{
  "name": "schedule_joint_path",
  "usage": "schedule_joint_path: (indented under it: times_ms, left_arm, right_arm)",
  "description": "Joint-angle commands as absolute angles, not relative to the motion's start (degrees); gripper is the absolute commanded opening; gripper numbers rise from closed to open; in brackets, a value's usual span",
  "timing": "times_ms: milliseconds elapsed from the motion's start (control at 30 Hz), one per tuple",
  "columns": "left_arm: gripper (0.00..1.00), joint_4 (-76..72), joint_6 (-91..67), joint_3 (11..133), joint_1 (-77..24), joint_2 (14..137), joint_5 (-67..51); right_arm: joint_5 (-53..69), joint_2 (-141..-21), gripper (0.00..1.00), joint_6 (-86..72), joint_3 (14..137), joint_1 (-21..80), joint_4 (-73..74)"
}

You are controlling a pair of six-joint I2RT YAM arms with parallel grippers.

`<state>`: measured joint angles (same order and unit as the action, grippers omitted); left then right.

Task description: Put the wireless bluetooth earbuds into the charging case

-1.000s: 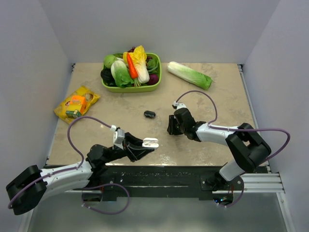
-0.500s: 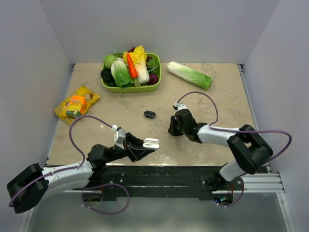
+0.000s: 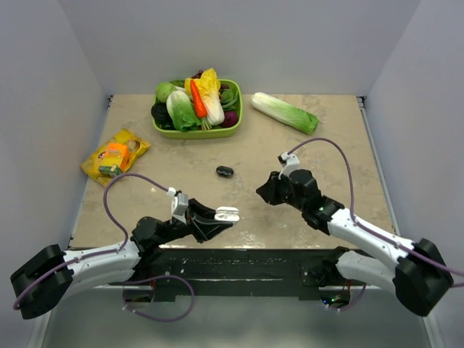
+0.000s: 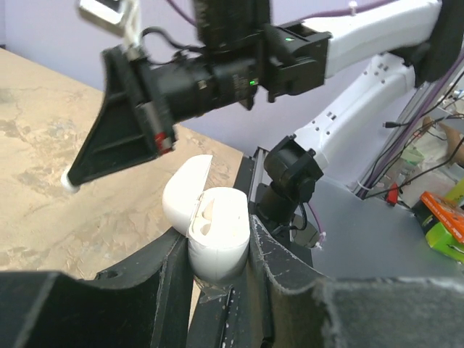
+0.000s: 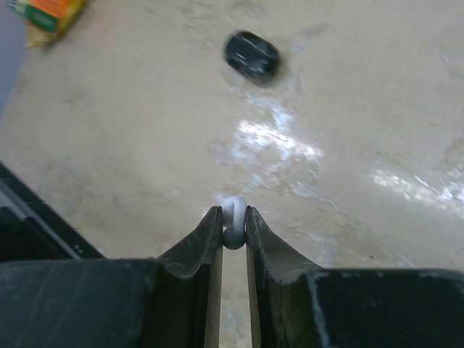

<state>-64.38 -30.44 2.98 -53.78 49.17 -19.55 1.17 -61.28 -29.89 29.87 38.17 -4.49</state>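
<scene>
Pale lavender walls box everything in: back wall (image 3: 239, 43), left wall (image 3: 36, 109), right wall (image 3: 428, 94), all plain and evenly lit. The table (image 3: 319, 156) has a beige, marbled top, and there's soft glare (image 5: 279, 141) coming off it in the right wrist view. A black plate (image 3: 239, 262) runs along the table's near edge. Below that lies a flat grey surface (image 3: 239, 330). No window shows.

No readable text
The yellow packet (image 3: 114, 154) at the left of the tabletop (image 3: 341, 123) bears orange print too small to read; the orange box (image 4: 440, 206) at the right of the left wrist view is blurred.
</scene>
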Motion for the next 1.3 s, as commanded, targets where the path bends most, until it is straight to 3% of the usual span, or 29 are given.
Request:
schedule_joint_path:
  times_ms: [0, 200, 400, 567, 967, 1267]
  left_arm:
    - [0.00, -72.15, -28.57, 0.53, -54.14, 49.31, -15.91]
    - [0.00, -76.91, -25.32, 2.54, -54.14, 48.43, -12.92]
    - [0.00, -73.65, -21.54, 8.08, -54.05, 49.65, -14.32]
    - [0.00, -74.79, -20.65, 12.30, -54.05, 52.64, -17.92]
    - [0.00, -84.28, -23.11, 16.52, -54.05, 62.66, -26.36]
    - [0.00, -88.41, -25.49, 18.54, -54.05, 66.35, -31.29]
  right_arm:
    - [9.82, -52.48, 0.00, -27.34, 32.95, 38.06, -4.32]
    - [15.99, -40.71, 0.00, -20.93, 38.58, 38.23, 3.95]
    - [25.21, -31.38, 0.00, -21.88, 39.29, 38.23, 1.32]
    - [32.77, -31.99, 0.00, -23.02, 39.82, 38.32, -1.22]
    - [37.17, -32.96, 0.00, -27.86, 38.58, 39.02, -11.51]
    - [39.73, -36.03, 0.00, -22.34, 40.34, 42.35, -4.50]
